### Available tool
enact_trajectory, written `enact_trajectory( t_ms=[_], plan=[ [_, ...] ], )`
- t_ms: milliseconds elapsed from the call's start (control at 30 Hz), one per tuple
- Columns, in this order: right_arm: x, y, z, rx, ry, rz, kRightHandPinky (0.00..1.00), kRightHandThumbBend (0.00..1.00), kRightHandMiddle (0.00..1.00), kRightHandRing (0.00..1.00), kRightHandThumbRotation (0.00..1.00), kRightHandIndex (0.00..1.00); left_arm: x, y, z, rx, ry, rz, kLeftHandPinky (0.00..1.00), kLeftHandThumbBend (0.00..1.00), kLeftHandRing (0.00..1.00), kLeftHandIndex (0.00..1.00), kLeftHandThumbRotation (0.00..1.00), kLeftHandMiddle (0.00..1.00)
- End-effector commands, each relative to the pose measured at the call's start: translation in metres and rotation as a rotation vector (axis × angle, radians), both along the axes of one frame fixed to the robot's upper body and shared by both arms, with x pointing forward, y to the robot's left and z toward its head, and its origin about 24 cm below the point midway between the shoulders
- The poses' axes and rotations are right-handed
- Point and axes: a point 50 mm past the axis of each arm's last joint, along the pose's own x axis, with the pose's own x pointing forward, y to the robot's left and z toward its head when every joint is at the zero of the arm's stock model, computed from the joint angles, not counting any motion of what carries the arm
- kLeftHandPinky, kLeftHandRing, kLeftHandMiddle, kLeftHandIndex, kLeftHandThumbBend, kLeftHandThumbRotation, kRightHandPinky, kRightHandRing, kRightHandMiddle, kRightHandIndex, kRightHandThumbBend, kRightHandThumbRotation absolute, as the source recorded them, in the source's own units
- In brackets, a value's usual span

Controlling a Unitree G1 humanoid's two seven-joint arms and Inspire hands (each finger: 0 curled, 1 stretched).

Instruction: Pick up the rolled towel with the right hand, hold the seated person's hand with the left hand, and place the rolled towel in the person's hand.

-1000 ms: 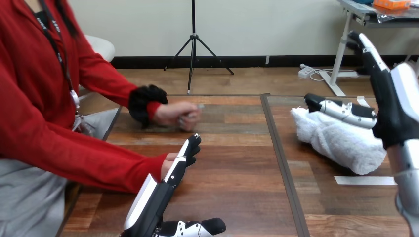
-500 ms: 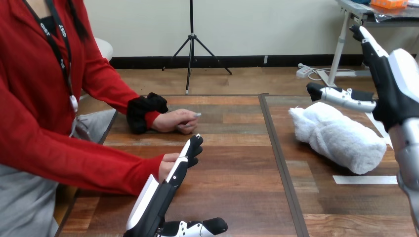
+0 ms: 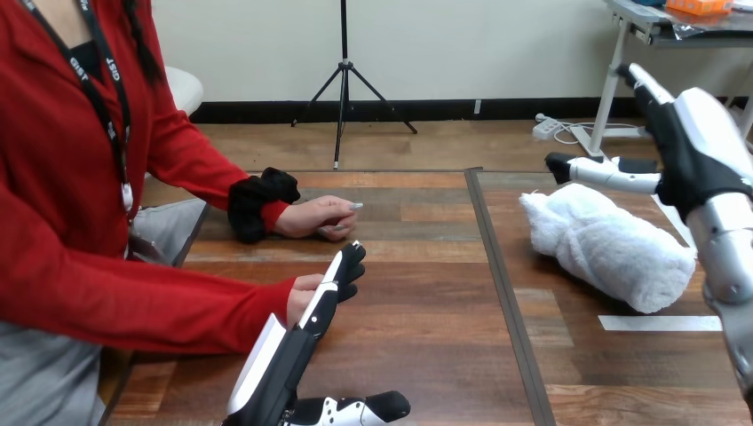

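Near the left edge of the table (image 3: 426, 306), the person's nearer hand (image 3: 298, 300) is largely hidden behind the robot's left hand (image 3: 315, 312). That hand is held on edge, with its fingers straight and pressed together and the thumb spread wide toward the near edge. Nothing is seen curled round the person's nearer hand, and whether the two touch cannot be told. The person's farther hand (image 3: 315, 216) is rested on the table farther back, well apart.

Toward the right edge, the rolled towel (image 3: 613, 251) is lying on the table, not yet lifted. The right hand (image 3: 688, 146) is raised above its far end, with fingers straight and the thumb stretched across over the towel; contact cannot be told.

Risks, as judged:
- The towel may be pushed along the table or unrolled if the thumb is brought down before the fingers are closed round it.
- A grip on one end alone may let it sag or slip.
- The person's nearer hand, not yet clasped, may go unsteadied at the handover.
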Motion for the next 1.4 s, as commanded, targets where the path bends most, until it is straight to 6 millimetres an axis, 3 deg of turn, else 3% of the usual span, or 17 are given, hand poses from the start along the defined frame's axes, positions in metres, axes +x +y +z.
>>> enact_trajectory(
  t_ms=[0,500,1367],
  plan=[
    [0.033,0.000,0.041,-0.086,0.002,-0.020,0.83,1.00,0.97,0.96,0.58,0.96,0.013,-0.004,0.013,-0.021,-0.077,0.002,0.91,1.00,0.95,1.00,0.67,0.98],
    [0.047,0.000,0.029,-0.154,0.178,-0.067,0.81,1.00,0.97,0.96,0.57,0.97,0.010,-0.004,0.013,-0.033,-0.086,0.002,0.92,1.00,0.96,1.00,0.67,0.98],
    [0.042,-0.001,-0.007,-0.323,0.425,-0.188,0.88,1.00,0.96,0.96,0.66,0.98,0.004,-0.002,0.016,-0.051,-0.107,0.005,0.90,1.00,0.95,1.00,0.66,0.98]
  ],
)
